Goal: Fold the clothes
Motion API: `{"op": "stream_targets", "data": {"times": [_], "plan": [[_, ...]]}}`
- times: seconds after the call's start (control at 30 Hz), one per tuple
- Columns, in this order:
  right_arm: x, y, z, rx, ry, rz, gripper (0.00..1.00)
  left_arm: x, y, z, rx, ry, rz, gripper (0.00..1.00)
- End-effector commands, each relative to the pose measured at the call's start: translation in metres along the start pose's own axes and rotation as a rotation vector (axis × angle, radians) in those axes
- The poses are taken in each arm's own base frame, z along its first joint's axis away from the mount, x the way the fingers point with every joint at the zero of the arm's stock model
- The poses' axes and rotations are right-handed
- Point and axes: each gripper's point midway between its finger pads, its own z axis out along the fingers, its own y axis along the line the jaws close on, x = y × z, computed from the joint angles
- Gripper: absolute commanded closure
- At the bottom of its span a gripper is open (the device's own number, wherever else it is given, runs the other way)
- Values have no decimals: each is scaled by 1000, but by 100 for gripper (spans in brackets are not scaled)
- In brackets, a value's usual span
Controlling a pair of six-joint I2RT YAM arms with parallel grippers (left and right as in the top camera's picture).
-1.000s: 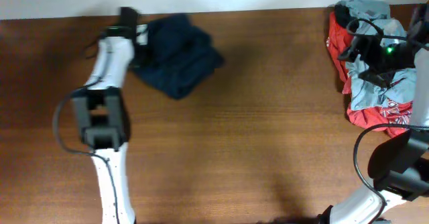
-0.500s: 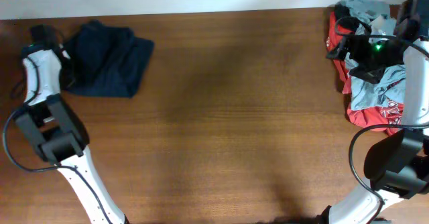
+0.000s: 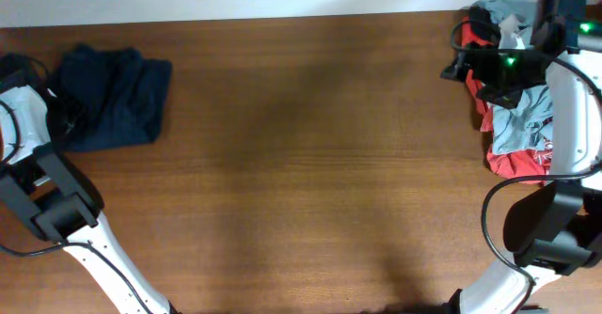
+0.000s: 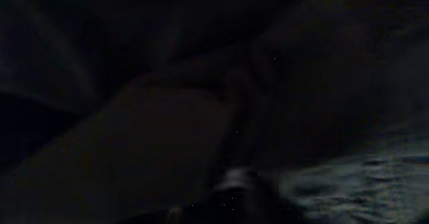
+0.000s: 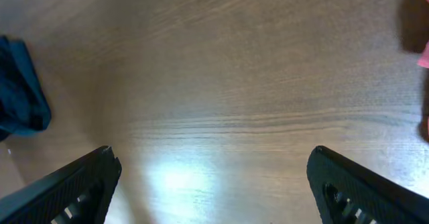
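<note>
Here the navy garment lies bunched at the far left of the wooden surface, near its back edge. The left arm rises from the front edge, bends at a black elbow joint, and runs back along the left border so that its wrist sits against the garment's left side. The left wrist view is almost wholly black, filled by dark cloth folds. The left fingers cannot be made out there, so I cannot tell whether they are parted or gripping.

On the opposite side, the right arm stands up from the front right corner and curls over at the top. Its wrist reaches leftward above a heap in the back right corner. In that heap a pale grey-blue garment lies on a red garment with white print. The right fingers are spread wide with nothing between them, over bare wood. The navy garment shows at the left edge of that view.
</note>
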Motion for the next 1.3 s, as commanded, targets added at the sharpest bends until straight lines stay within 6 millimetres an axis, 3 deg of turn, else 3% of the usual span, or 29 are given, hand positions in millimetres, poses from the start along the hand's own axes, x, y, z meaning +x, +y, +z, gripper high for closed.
{"op": "stream_targets", "data": {"times": [0.0,0.07,0.17,0.27,0.5,0.67,0.8,0.93,1.03,1.13,1.27], "plan": [[-5,8,-8,2,-33,-35,7,35,54,51,-162,131,-45,41],[-5,8,-8,2,-35,-36,7,35,53,50,-162,131,-45,1],[-6,8,-8,1,-37,-38,7,31,51,42,-159,122,-45,1],[-8,9,-8,0,-45,-42,7,18,45,21,-146,87,-43,1],[-11,16,-5,-7,-58,-65,7,-27,10,-59,-37,-79,-28,1],[-13,20,-5,-22,-69,-92,7,-46,-22,-112,67,-183,30,1],[-16,30,-5,-50,-80,-142,7,-49,-52,-152,106,-267,152,1],[-24,43,-19,-53,-126,-225,7,-43,-84,-200,155,-352,245,1],[-32,57,-41,-46,-185,-285,7,-27,-104,-238,176,-397,342,1],[-36,66,-74,28,-259,-330,5,-2,-123,-277,194,-432,465,1],[-27,69,-115,186,-328,-430,4,47,-155,-328,277,-463,711,1]]}}
